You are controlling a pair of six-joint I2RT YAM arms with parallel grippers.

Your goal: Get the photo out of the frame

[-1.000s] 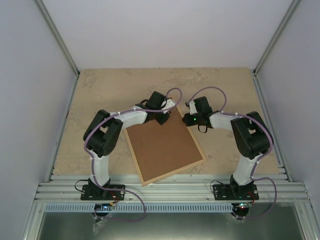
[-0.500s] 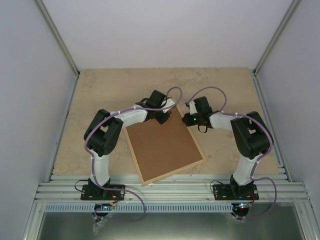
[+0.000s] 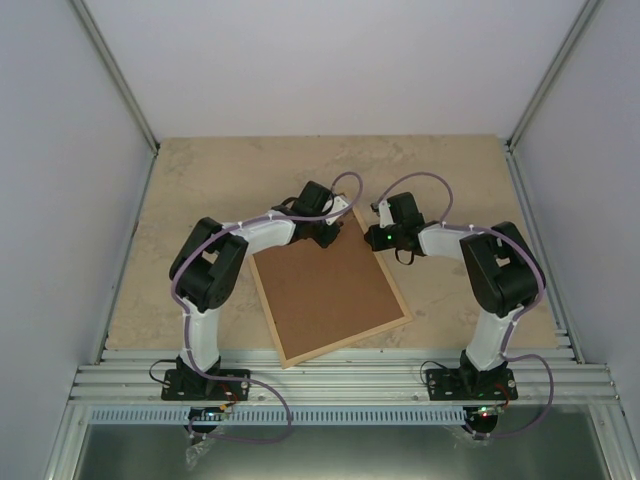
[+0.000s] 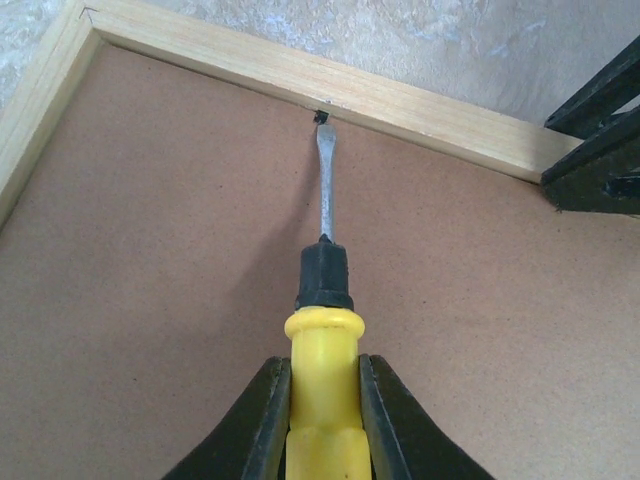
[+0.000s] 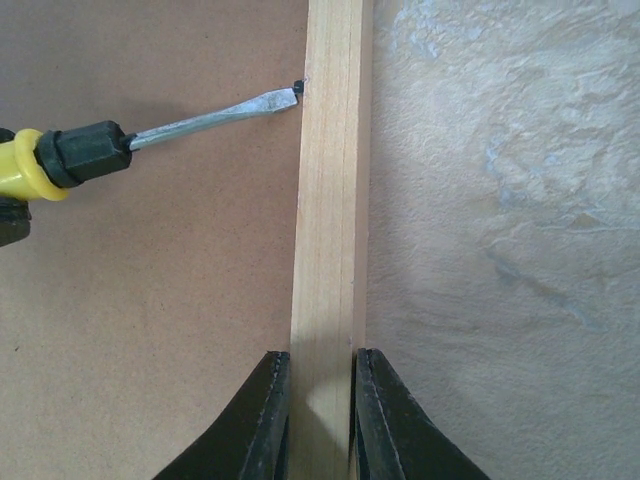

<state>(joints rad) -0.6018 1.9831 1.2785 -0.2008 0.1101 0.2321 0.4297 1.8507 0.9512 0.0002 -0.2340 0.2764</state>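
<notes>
We see left fingers (image 4: pixel 255 430) clamping flathead screwdriver (image 4: pixel 322 290), tip at tab (image 4: pixel 321 117) | right fingers (image 5: pixel 262 420) pinching frame (image 5: pixel 330 200), face-down on tabletop (image 5: pixel 480 250) | photo hidden under backing board (image 4: pixel 150 250); likely thin, creasable, so lift by edges

My top camera looks down from high behind the rig over the whole mottled beige desk (image 3: pixel 200 180). The wrist cameras ride close behind the left pincer (image 4: pixel 322 365) and right pincer (image 5: pixel 320 355), sharing the yellow-handled flat-blade screwdriver (image 4: pixel 322 280) at the thin pale wooden frame (image 5: pixel 330 200).
</notes>
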